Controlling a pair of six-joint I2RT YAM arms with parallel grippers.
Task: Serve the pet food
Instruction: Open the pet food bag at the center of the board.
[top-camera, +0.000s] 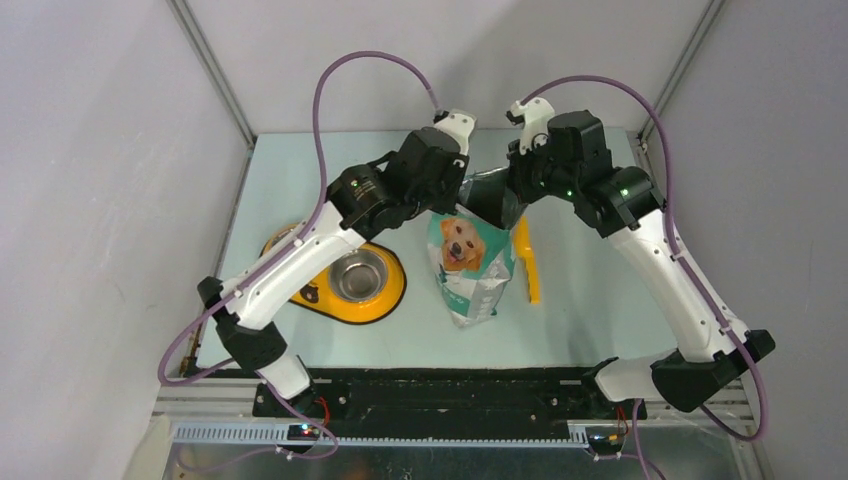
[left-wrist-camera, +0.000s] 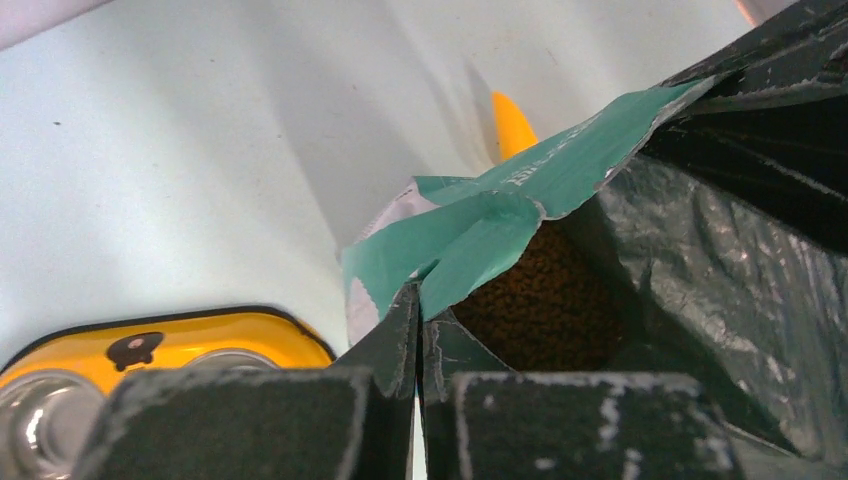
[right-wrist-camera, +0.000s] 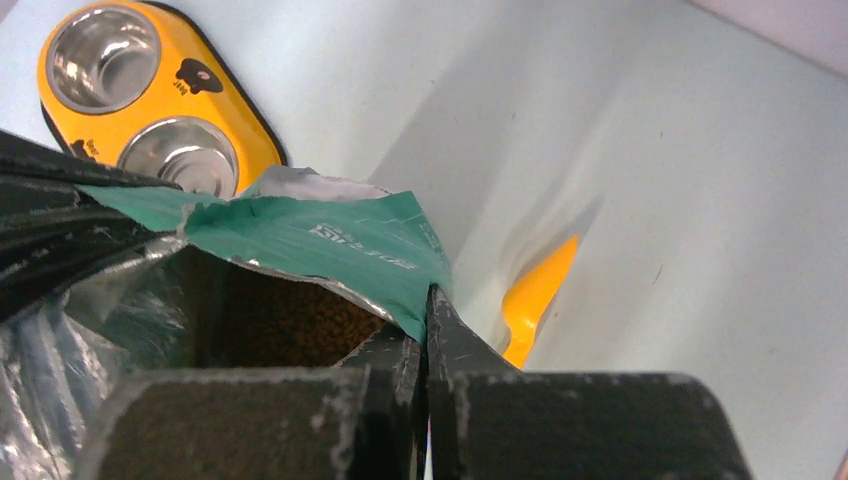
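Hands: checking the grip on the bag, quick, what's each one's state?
Left hand: closed on the top edge of the bag.
Right hand: closed on the bag too.

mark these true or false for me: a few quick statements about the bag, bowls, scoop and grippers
1. The left gripper and the right gripper are each shut on the top edge of the bag. True.
2. The steel bowls already hold pet food. False: both are empty; the pet food is inside the bag.
3. The scoop lies on the table, on the right of the bag in the top view. True.
4. The bag is sealed shut. False: its top is torn open, with pet food showing inside.
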